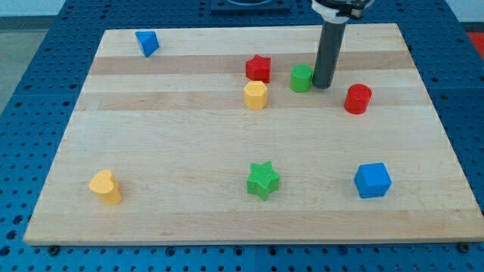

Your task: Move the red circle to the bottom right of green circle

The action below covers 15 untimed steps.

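The red circle (358, 99) stands on the wooden board at the view's right, a little below and to the right of the green circle (302, 78). My tip (322, 85) rests on the board just right of the green circle, close to touching it, and up-left of the red circle with a gap between them. The dark rod rises from there to the view's top.
A red star (259, 69) and a yellow hexagon (255, 95) sit just left of the green circle. A blue triangle (147, 42) is at top left, a yellow heart (105, 187) at bottom left, a green star (263, 180) at bottom centre, a blue cube (372, 180) at bottom right.
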Tool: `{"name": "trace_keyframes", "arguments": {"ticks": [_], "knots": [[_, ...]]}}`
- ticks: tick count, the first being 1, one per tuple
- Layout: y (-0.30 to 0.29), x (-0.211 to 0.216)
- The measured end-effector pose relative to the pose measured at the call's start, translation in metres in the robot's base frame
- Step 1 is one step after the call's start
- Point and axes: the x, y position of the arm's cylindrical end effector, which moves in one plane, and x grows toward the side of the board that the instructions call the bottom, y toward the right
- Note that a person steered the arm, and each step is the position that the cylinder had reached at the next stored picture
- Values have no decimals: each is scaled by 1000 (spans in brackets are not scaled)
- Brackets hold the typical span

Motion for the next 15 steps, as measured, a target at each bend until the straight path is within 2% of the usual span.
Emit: {"name": "trace_keyframes", "arguments": {"ticks": [3, 4, 5, 8, 12, 15], "knots": [[74, 0], [83, 21], [83, 42], [64, 70], [27, 73], [21, 73]]}}
